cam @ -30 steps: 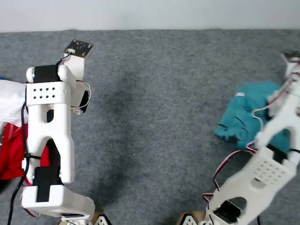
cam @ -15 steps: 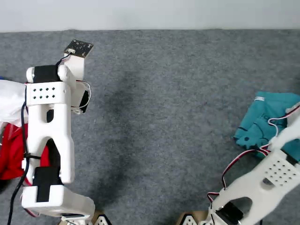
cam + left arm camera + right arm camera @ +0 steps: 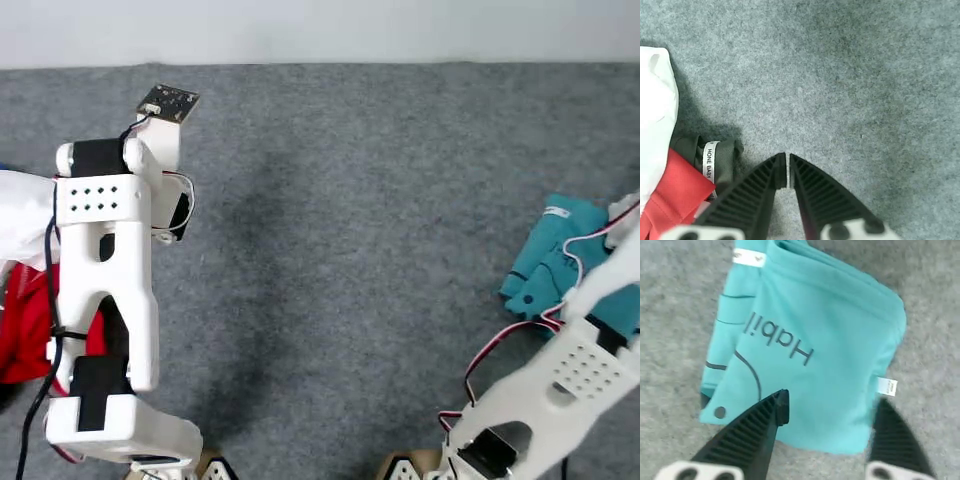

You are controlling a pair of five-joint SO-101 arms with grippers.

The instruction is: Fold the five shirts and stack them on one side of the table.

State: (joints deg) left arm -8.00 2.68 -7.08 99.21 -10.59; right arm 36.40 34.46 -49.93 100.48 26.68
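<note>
A folded teal shirt (image 3: 810, 350) lies on the grey carpeted table, at the right edge in the high view (image 3: 560, 260). My right gripper (image 3: 832, 410) hovers open over it, one finger (image 3: 775, 412) above the cloth and the other past the shirt's edge by a small white tag (image 3: 887, 386). My left gripper (image 3: 788, 170) is shut on nothing, over bare carpet. Beside it lie a white shirt (image 3: 655, 115), a red shirt (image 3: 672, 192) and a dark garment with a label (image 3: 725, 152). These show at the table's left edge as the white shirt (image 3: 20, 215) and the red shirt (image 3: 25, 320).
The left arm (image 3: 105, 290) stands along the left side, the right arm (image 3: 570, 370) reaches up from the lower right corner. Open grey carpet (image 3: 350, 250) stretches between them. A pale wall runs along the far edge (image 3: 320, 30).
The teal shirt has moved right toward the table edge along with the right arm and now lies more compact. The left arm has not moved.
</note>
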